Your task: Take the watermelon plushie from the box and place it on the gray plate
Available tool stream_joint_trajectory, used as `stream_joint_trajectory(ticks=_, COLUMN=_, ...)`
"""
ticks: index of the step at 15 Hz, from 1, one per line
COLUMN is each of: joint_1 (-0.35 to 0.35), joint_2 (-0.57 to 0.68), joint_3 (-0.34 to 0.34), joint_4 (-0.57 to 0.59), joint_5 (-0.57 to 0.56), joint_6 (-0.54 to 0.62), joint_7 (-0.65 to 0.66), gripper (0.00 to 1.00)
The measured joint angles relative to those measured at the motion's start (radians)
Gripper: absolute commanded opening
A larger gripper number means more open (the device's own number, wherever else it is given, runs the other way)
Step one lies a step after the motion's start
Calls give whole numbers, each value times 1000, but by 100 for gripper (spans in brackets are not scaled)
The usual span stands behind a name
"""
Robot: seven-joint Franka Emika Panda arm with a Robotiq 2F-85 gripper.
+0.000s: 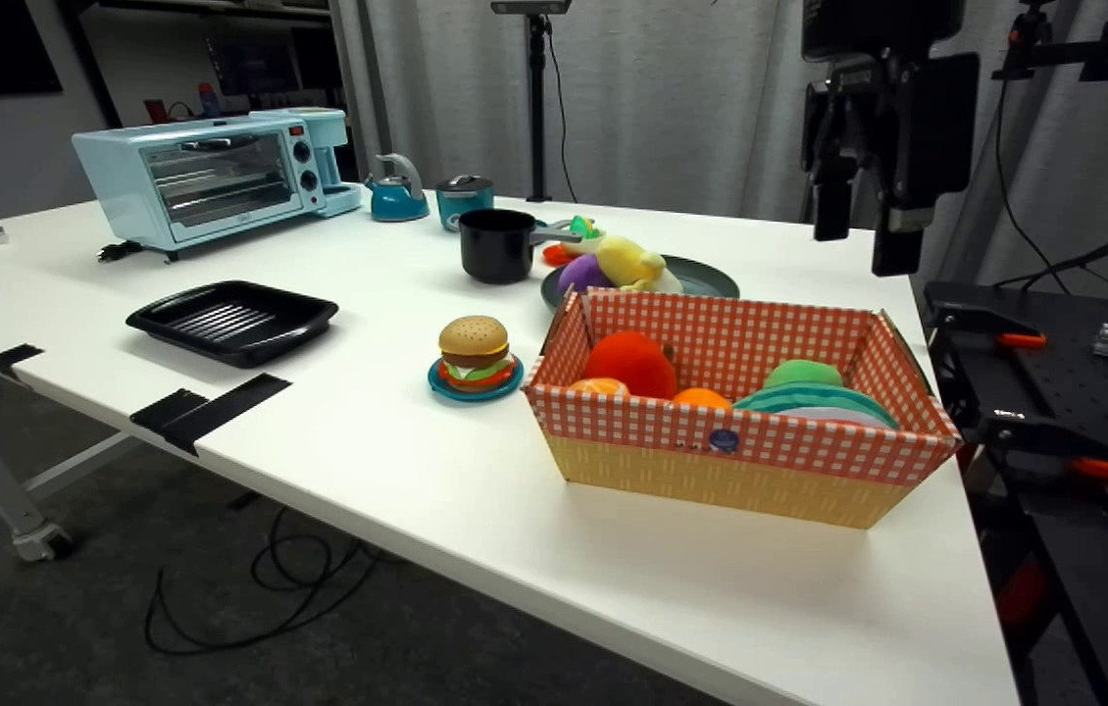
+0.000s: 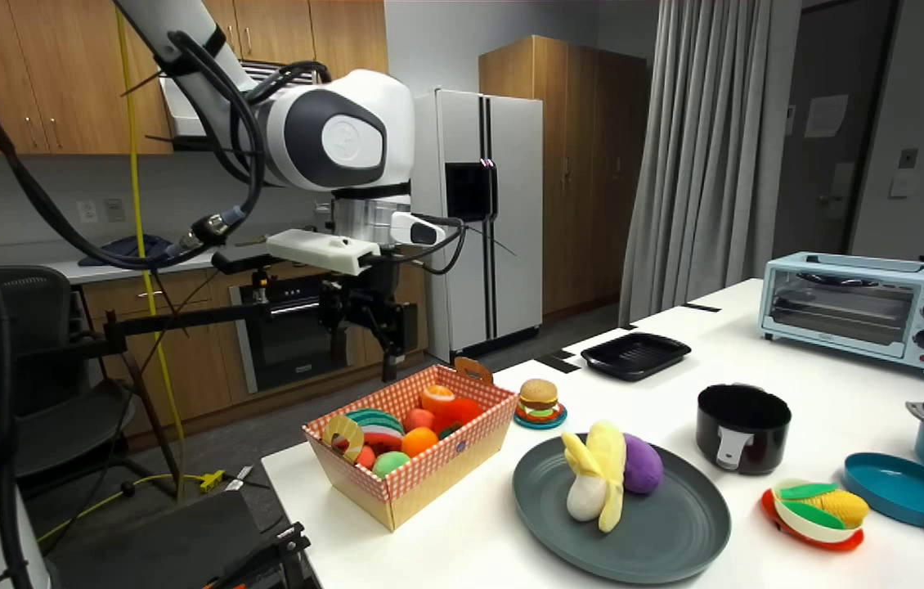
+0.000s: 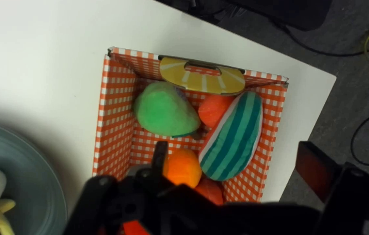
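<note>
Gray curtains [image 1: 662, 108] hang past the far edge of a white table [image 1: 387, 461]. On the left in an exterior view sits a light-blue toaster oven [image 1: 216, 183], with a ridged black tray [image 1: 235, 324] nearer. Next come a teal toy kettle [image 1: 399, 203] on the far side, then, nearer, a toy burger [image 1: 474, 350] on a teal saucer [image 1: 478, 394], and, beyond that, a black saucepan [image 1: 496, 253] (its gray handle [image 1: 557, 235] points right). Just right of the saucepan, the gray plate [image 1: 708, 278] carries a purple plushie [image 1: 581, 275] and a yellow banana plushie [image 1: 627, 262]. Nearer, and farther right, stands the red-checkered box [image 1: 711, 476]. Inside it, toward the right end and just beside the near wall, lies the watermelon plushie [image 1: 814, 398], striped rind up, among other fruit plushies [image 1: 630, 365]. Toward the right, above the level of the box, hangs the black gripper [image 1: 864, 238], released, its two fingers [image 3: 315, 169] spread well apart in the wrist view.
</note>
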Motion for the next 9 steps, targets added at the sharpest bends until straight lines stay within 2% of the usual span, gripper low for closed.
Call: stream_joint_trajectory(ticks=9, joint_1=0, joint_2=93, joint_3=15, joint_4=21, joint_5=0, joint_6=119, joint_7=-7, gripper=100)
